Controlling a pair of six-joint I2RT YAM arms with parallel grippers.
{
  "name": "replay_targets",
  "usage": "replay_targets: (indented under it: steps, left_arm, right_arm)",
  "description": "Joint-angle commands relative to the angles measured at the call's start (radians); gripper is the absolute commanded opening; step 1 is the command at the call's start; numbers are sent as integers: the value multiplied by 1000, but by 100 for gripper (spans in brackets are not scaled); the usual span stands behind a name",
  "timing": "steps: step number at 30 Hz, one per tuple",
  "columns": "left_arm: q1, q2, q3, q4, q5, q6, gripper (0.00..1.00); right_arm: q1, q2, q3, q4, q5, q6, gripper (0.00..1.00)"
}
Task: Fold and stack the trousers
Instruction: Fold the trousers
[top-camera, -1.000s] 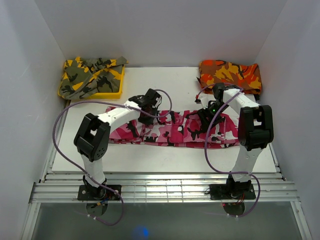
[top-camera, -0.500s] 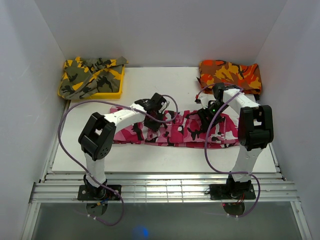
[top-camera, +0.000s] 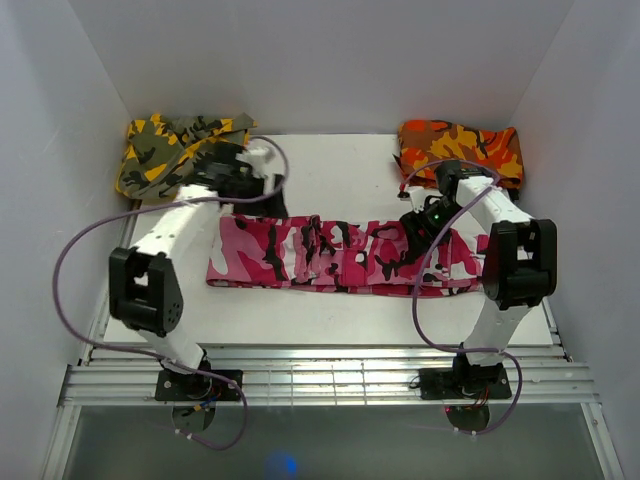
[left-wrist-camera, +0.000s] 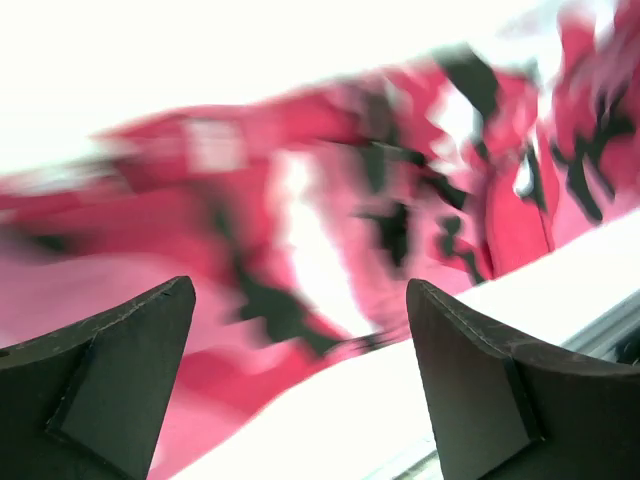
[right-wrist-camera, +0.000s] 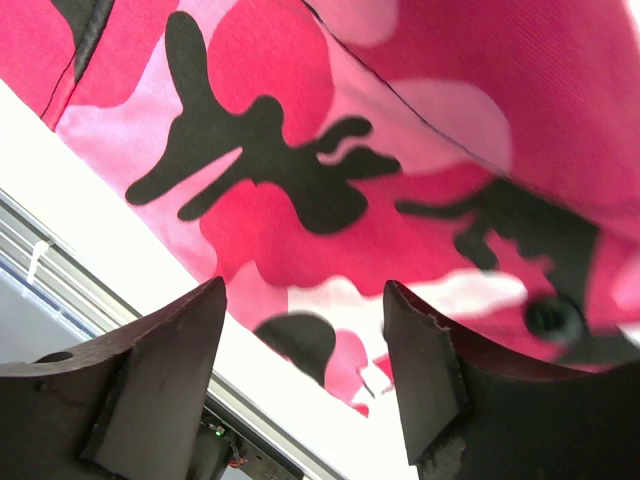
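Trousers (top-camera: 340, 255), pink, white and black camouflage, lie stretched in one long band across the middle of the white desk (top-camera: 330, 320), running left to right, with some wrinkles near the centre. Left claw (left-wrist-camera: 300, 290) sits above the band's far left end, fingers spread wide, nothing between them; its wrist view is blurred. Right claw (right-wrist-camera: 302, 290) hangs close over the right part of the cloth, fingers likewise parted and empty; contact with the fabric cannot be told. A black button (right-wrist-camera: 548, 318) shows on the cloth there. Yellow-olive camouflage garment (top-camera: 170, 150) sits at the far left corner, orange-red camouflage garment (top-camera: 460, 145) at the far right, both apart from the trousers.
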Motion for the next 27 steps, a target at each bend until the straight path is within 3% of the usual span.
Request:
replay_targets:
  steps: [1, 2, 3, 7, 9, 13, 16, 25, 27]
  left_arm:
    - [296, -159, -28, -95, 284, 136, 98]
    - [362, -166, -45, -120, 354, 214, 98]
    - [499, -168, -74, -140, 449, 242, 98]
    - [739, -101, -116, -256, 647, 388, 97]
    - [807, -23, -123, -299, 692, 483, 95]
    - [842, 105, -159, -323, 793, 552, 88]
    - [842, 185, -200, -248, 856, 531, 84]
    - [824, 275, -329, -54, 941, 463, 74]
    - [821, 286, -367, -10, 956, 450, 68]
  right_arm:
    - [-25, -71, 21, -44, -29, -25, 71]
    - [-25, -74, 15, -49, -27, -26, 71]
    - [-25, -77, 9, -49, -21, -31, 71]
    - [-29, -71, -19, -49, -12, -31, 72]
    - [-28, -62, -19, -50, -12, -26, 73]
    - [-28, -48, -8, -55, -6, -17, 79]
    - [-28, -39, 9, -60, -10, -11, 80]
    - [43, 12, 173, -84, -162, 23, 72]
    - [64, 24, 197, -64, -217, 32, 70]
